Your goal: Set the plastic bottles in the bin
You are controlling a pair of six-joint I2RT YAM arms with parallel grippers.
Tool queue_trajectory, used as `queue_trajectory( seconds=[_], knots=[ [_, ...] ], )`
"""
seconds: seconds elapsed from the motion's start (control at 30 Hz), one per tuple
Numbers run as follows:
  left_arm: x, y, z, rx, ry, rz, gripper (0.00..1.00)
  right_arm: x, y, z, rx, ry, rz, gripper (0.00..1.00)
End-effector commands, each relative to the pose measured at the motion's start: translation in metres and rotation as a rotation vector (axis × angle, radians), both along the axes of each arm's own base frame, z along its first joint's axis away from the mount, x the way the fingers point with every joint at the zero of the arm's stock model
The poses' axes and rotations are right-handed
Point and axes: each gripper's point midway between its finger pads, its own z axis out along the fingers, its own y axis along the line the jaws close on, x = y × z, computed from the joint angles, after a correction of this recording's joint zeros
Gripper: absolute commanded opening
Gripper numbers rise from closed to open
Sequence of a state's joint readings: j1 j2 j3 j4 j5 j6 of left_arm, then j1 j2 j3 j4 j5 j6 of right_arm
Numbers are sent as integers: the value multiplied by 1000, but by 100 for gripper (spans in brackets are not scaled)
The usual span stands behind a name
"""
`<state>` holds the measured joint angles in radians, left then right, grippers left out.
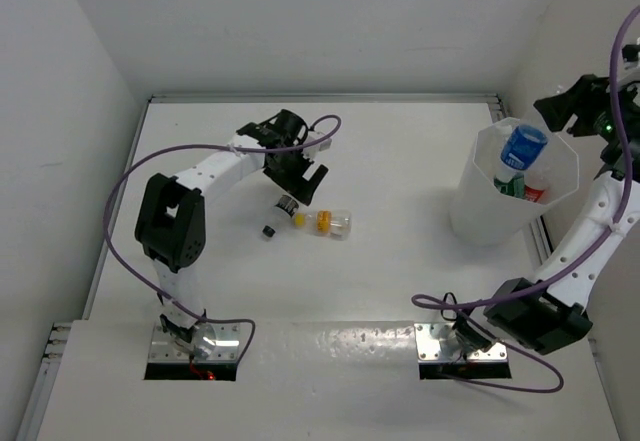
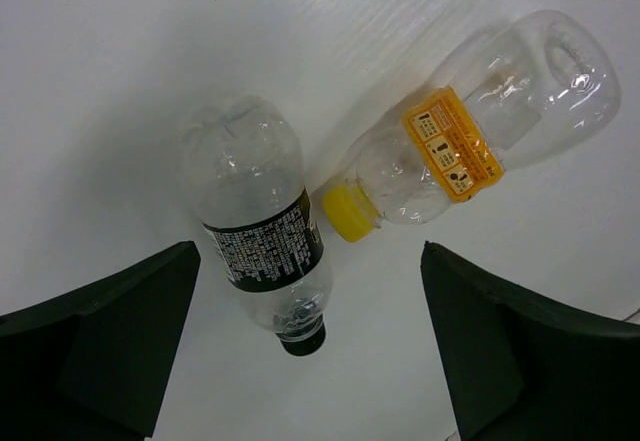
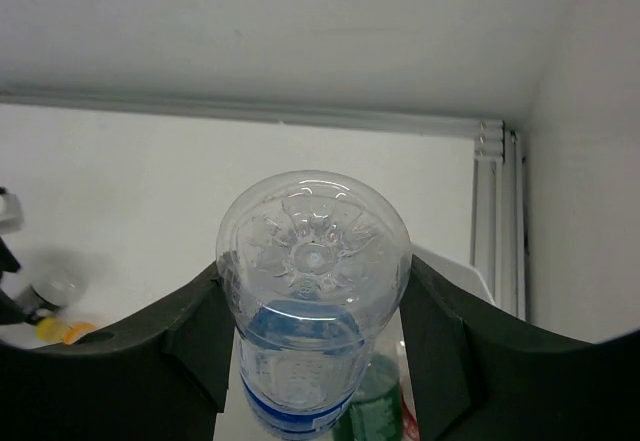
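Jaws of the left pincer (image 1: pixel 304 189) gape over a black-labelled clear bottle (image 2: pixel 255 221) and a yellow-capped clear bottle (image 2: pixel 470 131) lying mid-counter (image 1: pixel 400 281), while the right pincer (image 3: pixel 312 341) grips a blue-labelled clear bottle (image 1: pixel 522 148) above the translucent white bin (image 1: pixel 470 206) by its right edge.

Left claw (image 1: pixel 302 187) hangs wide open over the middle of the table (image 1: pixel 400 281), right above a black-labelled bottle (image 1: pixel 283 213) lying beside a yellow-orange bottle (image 1: pixel 331 223). By the table's right edge stands the bin (image 1: pixel 478 211), green and red labels inside. A blue-labelled bottle (image 1: pixel 523 147) pokes from its mouth, right claw (image 1: pixel 548 119) just beside.
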<state>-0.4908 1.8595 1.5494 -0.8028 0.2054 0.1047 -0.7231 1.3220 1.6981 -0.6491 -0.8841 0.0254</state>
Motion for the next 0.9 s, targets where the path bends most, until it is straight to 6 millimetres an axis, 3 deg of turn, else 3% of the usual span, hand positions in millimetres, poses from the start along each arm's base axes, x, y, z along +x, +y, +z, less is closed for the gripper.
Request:
queue_trajectory(
  seconds=[0.0, 0.13, 0.17, 0.3, 0.33, 0.4, 0.47, 0.7, 0.77, 0.87],
  knots=[
    [8, -14, 30, -54, -75, -30, 100, 1, -20, -33, -140, 42, -43, 0],
    [-1, -25, 28, -52, -86, -100, 100, -3, -27, -58, -183, 95, -61, 0],
    [1, -26, 29, -53, -98, -108, 100, -5, -32, -77, -210, 130, -69, 0],
    [-17, -47, 24, -78, -80, -227, 100, -11, -32, -108, -235, 194, -59, 26],
    [-25, -57, 24, -83, -82, -274, 100, -12, -31, -112, -230, 212, -55, 45],
    [-29, -67, 21, -70, -105, -346, 100, -15, -27, -107, -221, 210, -50, 69],
    [-35, -71, 12, -60, -109, -388, 100, -18, -14, -94, -189, 181, -21, 79],
    [-44, -94, -2, -59, -142, -505, 100, -29, 36, -37, -70, 65, 107, 82],
    [-46, -90, -26, -13, -137, -540, 100, -33, 54, -31, 20, 67, 160, 82],
    [-41, -85, -41, 38, -190, -576, 100, -39, 79, -23, 123, 48, 266, 83]
  ],
)
